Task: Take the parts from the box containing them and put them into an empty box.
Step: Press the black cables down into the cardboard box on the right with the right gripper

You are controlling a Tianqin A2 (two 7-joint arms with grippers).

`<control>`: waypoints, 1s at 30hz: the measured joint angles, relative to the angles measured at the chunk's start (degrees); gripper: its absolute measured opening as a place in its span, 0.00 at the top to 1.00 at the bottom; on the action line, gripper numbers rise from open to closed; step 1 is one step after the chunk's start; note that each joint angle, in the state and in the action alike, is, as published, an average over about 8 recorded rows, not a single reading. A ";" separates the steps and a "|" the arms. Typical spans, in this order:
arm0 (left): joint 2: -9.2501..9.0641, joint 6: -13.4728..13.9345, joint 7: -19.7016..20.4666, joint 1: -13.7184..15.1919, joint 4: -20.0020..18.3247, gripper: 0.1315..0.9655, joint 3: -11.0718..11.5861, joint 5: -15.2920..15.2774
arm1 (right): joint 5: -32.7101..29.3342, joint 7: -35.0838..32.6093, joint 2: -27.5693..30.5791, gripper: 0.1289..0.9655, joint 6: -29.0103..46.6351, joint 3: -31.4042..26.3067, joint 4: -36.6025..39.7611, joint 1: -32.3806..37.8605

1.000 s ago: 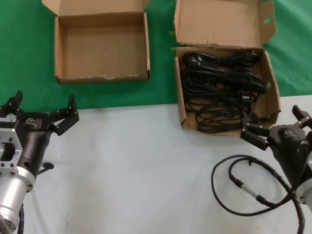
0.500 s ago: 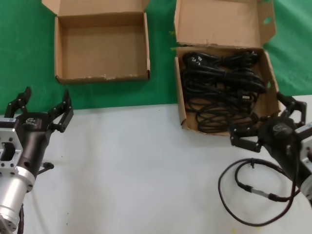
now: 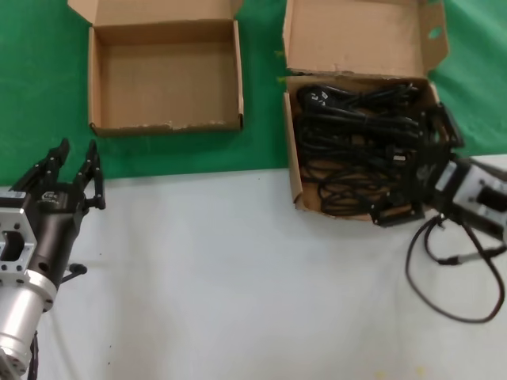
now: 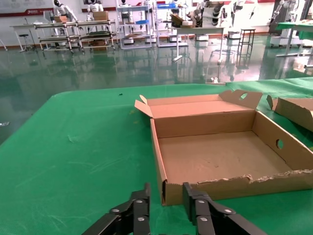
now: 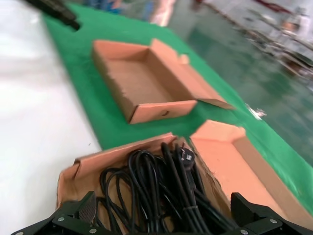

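Over the full box (image 3: 291, 170) we have swung our right gripper (image 3: 420, 166), fingers wide, above the cords (image 3: 352, 146) for a first grab, while our left gripper (image 3: 71, 170) narrows, idle, well apart.

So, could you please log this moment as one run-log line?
right tool: open, over cords in full box | left tool: narrow gap, near empty box | cords moved: none

Bright, even overhead light fills all three views, casting only soft, short shadows inside the shallow brown cardboard box with the frayed front edge (image 3: 165, 75). The glossy green hall floor (image 4: 122, 63) mirrors pale ceiling glare. The right wrist view is smeared by blur, softening the tangled black power cords (image 5: 161, 196); the head view's white tabletop (image 3: 238, 277) looks washed out.
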State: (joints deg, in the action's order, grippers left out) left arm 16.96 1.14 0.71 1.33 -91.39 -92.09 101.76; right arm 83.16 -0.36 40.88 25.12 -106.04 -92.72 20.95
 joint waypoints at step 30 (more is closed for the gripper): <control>0.00 0.00 0.00 0.00 0.00 0.98 0.00 0.00 | -17.83 -1.87 -5.09 0.00 34.57 -16.31 18.28 38.68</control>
State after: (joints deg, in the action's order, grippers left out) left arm 16.96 1.14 0.71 1.33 -91.39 -92.09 101.75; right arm 65.32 -2.23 35.79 59.69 -122.34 -74.44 59.63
